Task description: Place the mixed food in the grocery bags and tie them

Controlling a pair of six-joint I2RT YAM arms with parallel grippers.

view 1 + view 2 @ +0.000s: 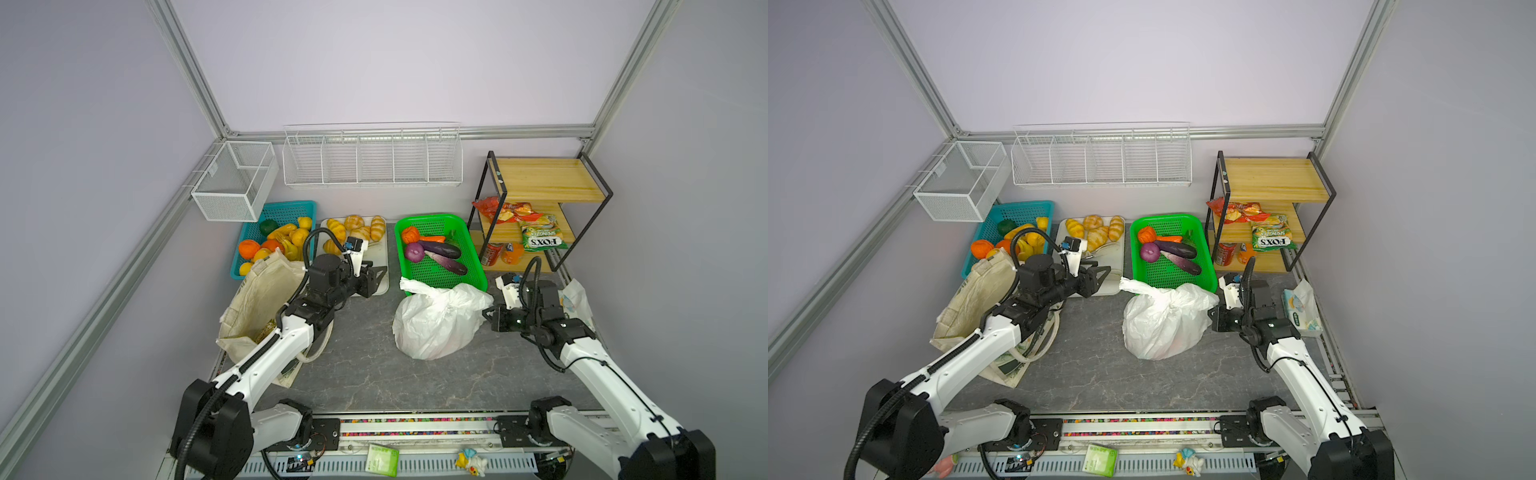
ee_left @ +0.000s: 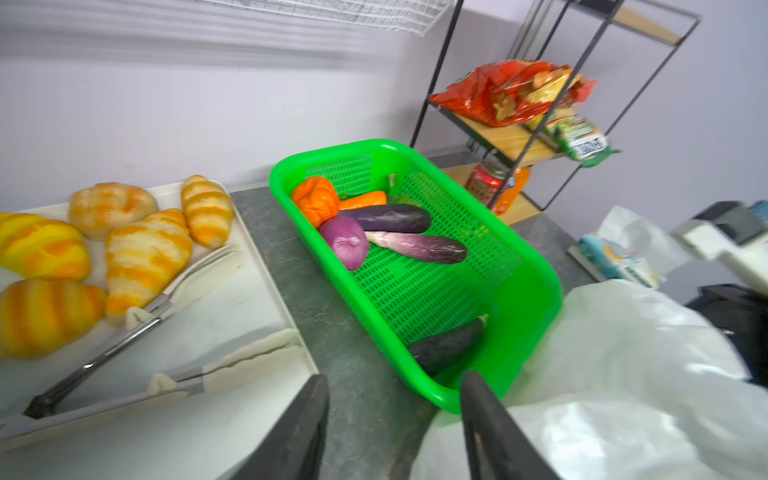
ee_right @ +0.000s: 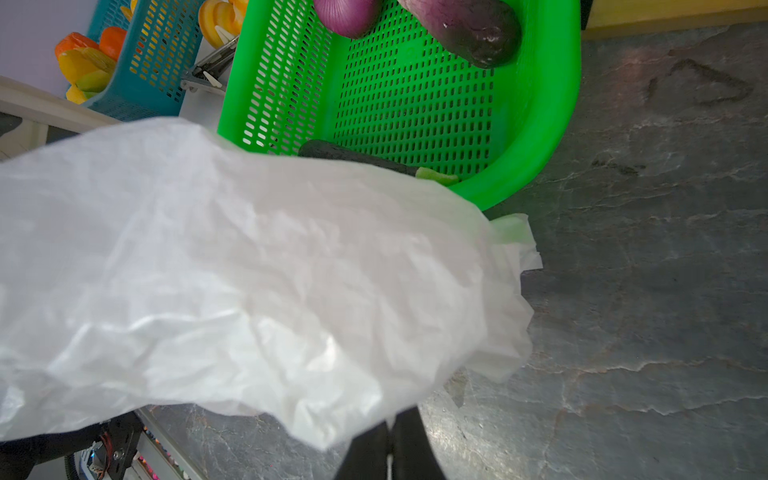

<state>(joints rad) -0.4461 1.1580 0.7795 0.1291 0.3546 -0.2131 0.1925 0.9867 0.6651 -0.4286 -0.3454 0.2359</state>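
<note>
Lilac walls and an aluminium frame close in a grey marbled tabletop (image 1: 374, 365), with the baskets, tray and shelf ranged along its far edge.

The canvas tote (image 1: 257, 299) slumps at the left, mouth gaping, partly under the left arm. It is soft, floppy cloth that will fold rather than stand. The loop handles near the left arm's elbow look like the sound place to take it.

The white plastic bag (image 1: 436, 320) sits right of centre, bulging. What fills it is hidden behind the film. It should handle as thin, limp, slippery stuff, light in itself and easily torn. A twisted handle (image 1: 409, 284) juts from its far left corner and seems the best hold for tying.

Behind it, the green basket (image 1: 428, 217) holds loose vegetables.

The left gripper (image 2: 395, 415) hangs between the white tray and the basket, jaws apart, nothing between them.

The right gripper (image 3: 388, 449) is at the bag's right side, jaws closed together. Film lies over the tips, and I cannot tell whether a fold is pinched.

The purple onion (image 1: 413, 252) and orange carrot (image 1: 434, 239) lie in the basket, unbagged. Both look firm and smooth, best gripped across the middle.
</note>
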